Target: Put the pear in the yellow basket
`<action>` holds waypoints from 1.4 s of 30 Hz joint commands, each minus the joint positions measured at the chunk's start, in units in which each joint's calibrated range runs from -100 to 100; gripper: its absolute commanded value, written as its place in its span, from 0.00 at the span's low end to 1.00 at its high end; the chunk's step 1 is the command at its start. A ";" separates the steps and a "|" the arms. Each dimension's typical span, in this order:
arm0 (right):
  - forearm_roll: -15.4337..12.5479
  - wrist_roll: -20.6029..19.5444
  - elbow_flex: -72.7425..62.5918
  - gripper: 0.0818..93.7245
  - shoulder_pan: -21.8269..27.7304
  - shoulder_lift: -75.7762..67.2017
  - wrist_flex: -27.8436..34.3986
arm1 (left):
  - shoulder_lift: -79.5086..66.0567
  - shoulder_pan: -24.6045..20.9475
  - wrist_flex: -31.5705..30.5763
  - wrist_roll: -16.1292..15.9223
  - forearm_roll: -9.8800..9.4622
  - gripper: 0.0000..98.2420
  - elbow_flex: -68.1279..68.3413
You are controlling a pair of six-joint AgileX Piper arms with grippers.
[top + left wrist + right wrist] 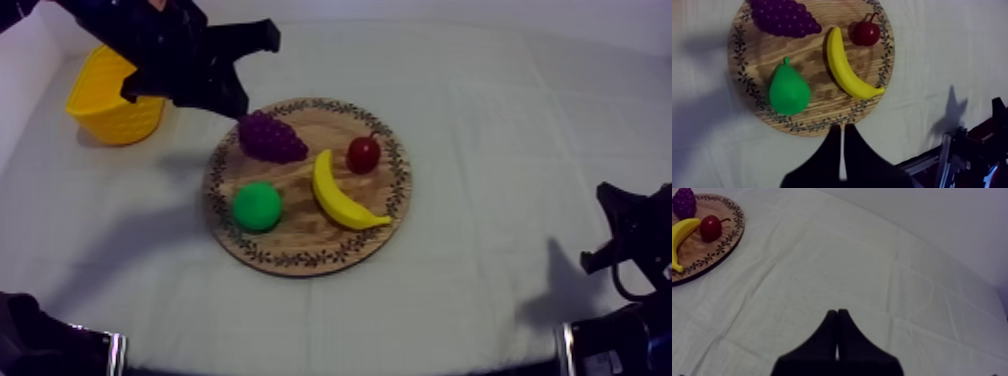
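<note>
Presently left hand [842,128], closed on nothing, hovers by the board [814,70] near the pear [789,92], probably lining up a grasp.

My right gripper [837,311] holds its two black fingers pressed together in a narrow wedge above the grey-white cloth [872,263]. Well apart, the wooden board [732,230] carries a banana [682,233], a small red fruit [710,228] and grapes [684,202].

I see dim, even light from overhead. From above, the bench [480,120] cloth carries soft grey shadows: a broad one left of the wooden board [300,255] and a narrow one beside my right arm [630,240]. The banana [844,65] darkens the board beside it. The cloth looks cool grey from above and warmer from the left wrist.
</note>
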 commanded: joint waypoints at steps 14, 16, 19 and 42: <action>0.01 0.00 -0.02 0.00 0.00 -0.03 0.02 | 0.04 0.67 5.58 3.64 -4.02 0.17 -0.86; 0.01 0.00 -0.02 0.00 0.00 -0.03 0.02 | -0.02 0.78 5.73 3.50 -3.61 0.25 -0.94; 0.01 0.00 -0.02 0.00 0.00 -0.03 0.02 | -0.13 0.83 6.04 3.13 -2.67 0.41 -1.01; 0.01 0.00 -0.02 0.00 0.00 -0.03 0.02 | 0.80 0.16 5.96 1.26 0.57 0.97 0.89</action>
